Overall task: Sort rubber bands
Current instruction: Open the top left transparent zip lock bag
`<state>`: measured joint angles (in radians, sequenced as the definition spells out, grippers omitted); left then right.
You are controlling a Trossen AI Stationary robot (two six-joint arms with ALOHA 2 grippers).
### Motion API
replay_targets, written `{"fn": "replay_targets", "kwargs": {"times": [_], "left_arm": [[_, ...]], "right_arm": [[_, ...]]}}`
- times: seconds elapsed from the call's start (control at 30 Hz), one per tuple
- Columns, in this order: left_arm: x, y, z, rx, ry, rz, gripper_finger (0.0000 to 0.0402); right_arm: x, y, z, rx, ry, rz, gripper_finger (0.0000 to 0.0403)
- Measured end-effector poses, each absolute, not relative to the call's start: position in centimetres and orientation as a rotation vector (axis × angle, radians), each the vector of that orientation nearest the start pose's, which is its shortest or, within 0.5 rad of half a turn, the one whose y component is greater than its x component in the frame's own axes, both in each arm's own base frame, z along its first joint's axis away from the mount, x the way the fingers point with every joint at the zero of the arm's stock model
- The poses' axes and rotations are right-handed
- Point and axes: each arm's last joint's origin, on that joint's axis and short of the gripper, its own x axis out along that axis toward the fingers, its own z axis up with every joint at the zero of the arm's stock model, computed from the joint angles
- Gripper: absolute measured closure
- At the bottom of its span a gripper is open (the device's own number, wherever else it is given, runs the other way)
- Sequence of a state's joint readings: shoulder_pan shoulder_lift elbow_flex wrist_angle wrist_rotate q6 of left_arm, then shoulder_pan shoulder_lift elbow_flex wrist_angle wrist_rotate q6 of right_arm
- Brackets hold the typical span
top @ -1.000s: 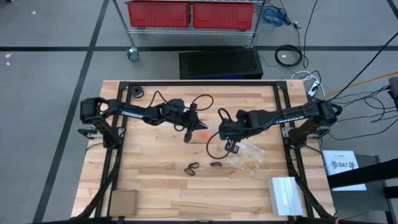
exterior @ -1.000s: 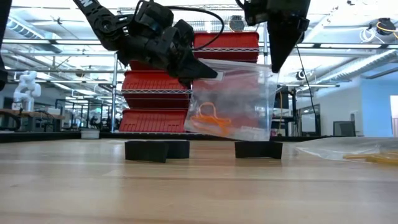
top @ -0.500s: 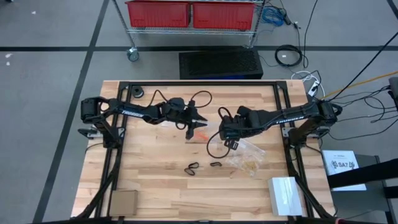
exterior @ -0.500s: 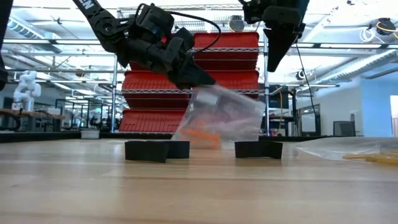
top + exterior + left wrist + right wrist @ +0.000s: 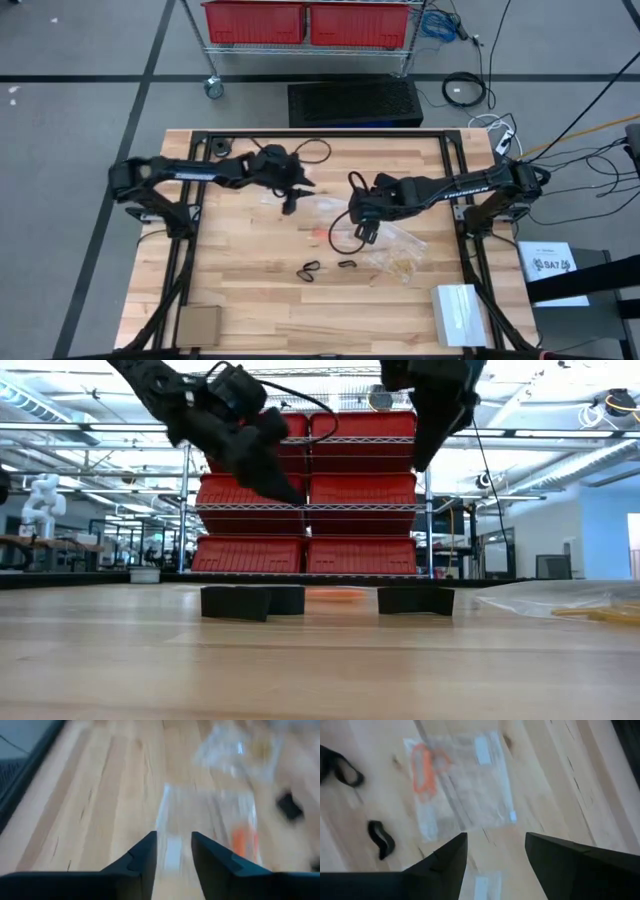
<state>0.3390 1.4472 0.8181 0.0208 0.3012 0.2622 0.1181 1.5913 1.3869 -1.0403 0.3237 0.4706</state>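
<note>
A clear plastic bag (image 5: 326, 212) lies flat on the wooden table between my two grippers. Orange rubber bands (image 5: 422, 770) show through it near one end, and their orange also shows in the left wrist view (image 5: 243, 842). My left gripper (image 5: 290, 205) hovers open above the table, just left of the bag (image 5: 210, 820). My right gripper (image 5: 362, 230) hangs open above the bag's right side (image 5: 465, 785). In the low view both grippers, left (image 5: 285, 490) and right (image 5: 420, 460), are well above the tabletop. Neither touches the bag.
Two black band loops (image 5: 310, 268) (image 5: 347, 264) lie nearer the front edge. A second clear bag with tan bands (image 5: 400, 256) lies right of them. A white box (image 5: 458, 312) and a brown card (image 5: 198, 322) sit at the near corners. A black cable (image 5: 340, 240) curls under my right arm.
Both grippers have let go of the clear bag, which hung between them and has dropped flat onto the table. My left gripper has drawn back toward the table's left and far edge. My right gripper has stayed in place, tipping slightly.
</note>
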Motion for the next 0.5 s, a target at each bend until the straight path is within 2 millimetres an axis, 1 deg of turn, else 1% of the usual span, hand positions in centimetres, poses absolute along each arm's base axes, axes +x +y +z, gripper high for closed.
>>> {"fn": "replay_targets", "kwargs": {"times": [0.13, 0.23, 0.37, 0.5], "left_arm": [[26.0, 7.8, 21.9, 0.123, 0.775, -0.046, 0.0316], [24.9, 6.6, 21.6, 0.115, 0.902, -0.061, 0.0329], [24.0, 5.3, 20.3, 0.122, 1.073, -0.011, 0.0319], [23.4, 5.3, 18.7, 0.216, 1.198, 0.126, 0.0293]], "right_arm": [[31.3, 2.6, 28.8, 0.138, 1.088, -0.417, 0.0210], [31.7, 2.7, 29.0, 0.126, 1.052, -0.397, 0.0210], [31.9, 2.7, 29.1, 0.110, 1.029, -0.378, 0.0210], [32.0, 2.7, 29.2, 0.102, 1.019, -0.374, 0.0211]]}}
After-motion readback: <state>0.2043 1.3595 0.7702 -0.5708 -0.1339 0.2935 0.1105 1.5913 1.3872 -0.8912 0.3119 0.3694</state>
